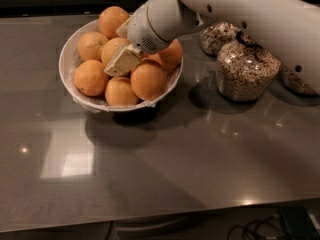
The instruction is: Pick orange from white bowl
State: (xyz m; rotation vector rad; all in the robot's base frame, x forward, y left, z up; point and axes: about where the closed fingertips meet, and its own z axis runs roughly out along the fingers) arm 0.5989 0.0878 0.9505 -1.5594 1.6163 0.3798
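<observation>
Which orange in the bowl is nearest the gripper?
The paler, yellower orange in the middle of the bowl: the gripper overlaps its lower right side. The other oranges, deeper in colour, ring it.

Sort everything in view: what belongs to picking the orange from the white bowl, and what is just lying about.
Belongs to the job:
pale orange mid-bowl
white bowl
gripper, down in the bowl over that orange

Just lying about:
other oranges around it
glass cereal jars right of the bowl
</observation>
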